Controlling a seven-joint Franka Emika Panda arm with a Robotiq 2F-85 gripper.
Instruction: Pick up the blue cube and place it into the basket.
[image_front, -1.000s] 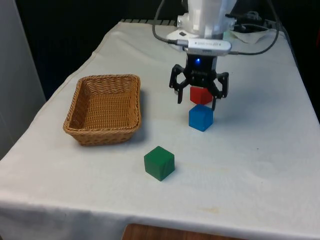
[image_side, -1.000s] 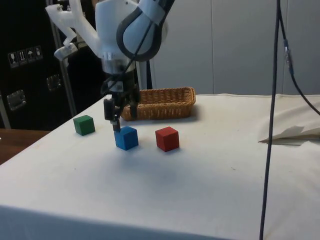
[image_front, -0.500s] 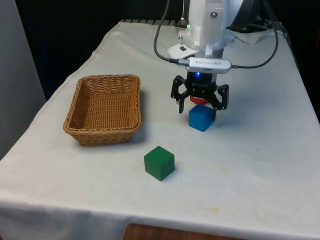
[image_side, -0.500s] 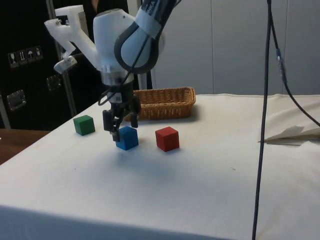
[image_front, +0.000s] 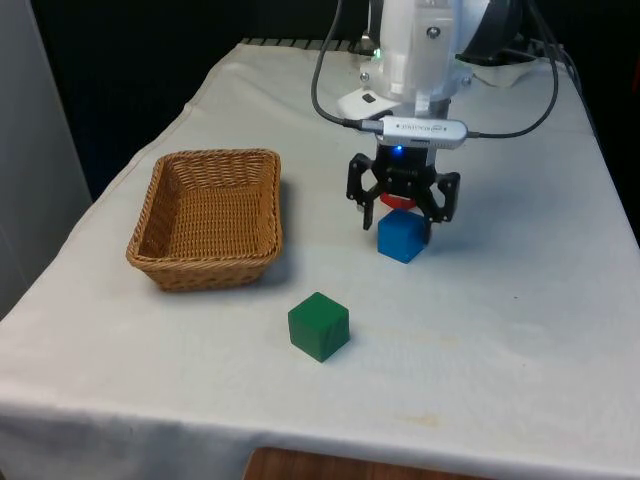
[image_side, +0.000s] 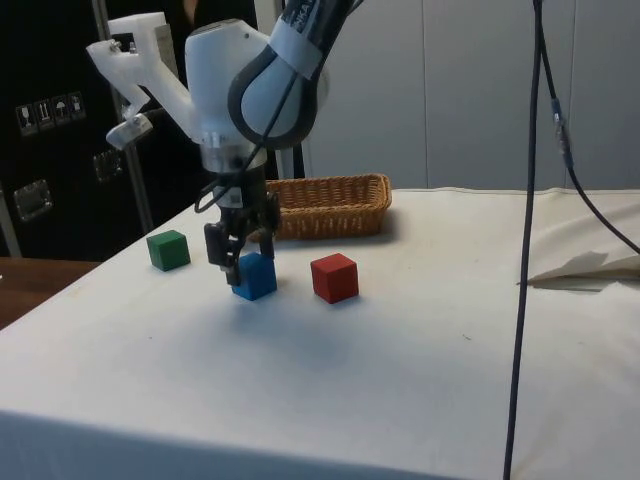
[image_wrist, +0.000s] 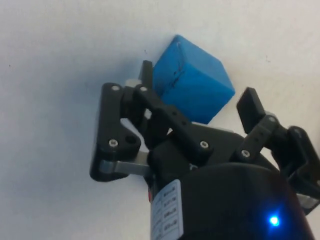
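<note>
The blue cube (image_front: 402, 240) rests on the white cloth right of centre in the front view, also seen in the side view (image_side: 256, 277) and the wrist view (image_wrist: 192, 84). My gripper (image_front: 400, 224) is open and low over it, one finger (image_wrist: 146, 74) on each side of the cube, not touching it as far as I can tell. In the side view the gripper (image_side: 246, 262) hangs at the cube's top edge. The wicker basket (image_front: 160, 236) stands at the front view's left, with nothing in it.
A red cube (image_side: 334, 277) sits just behind the blue one, mostly hidden by the gripper in the front view (image_front: 400, 201). A green cube (image_front: 319, 325) lies nearer the front edge. Cables hang at the side view's right (image_side: 528, 230).
The gripper has come down from above the blue cube to straddle it. The cubes and the basket have not moved.
</note>
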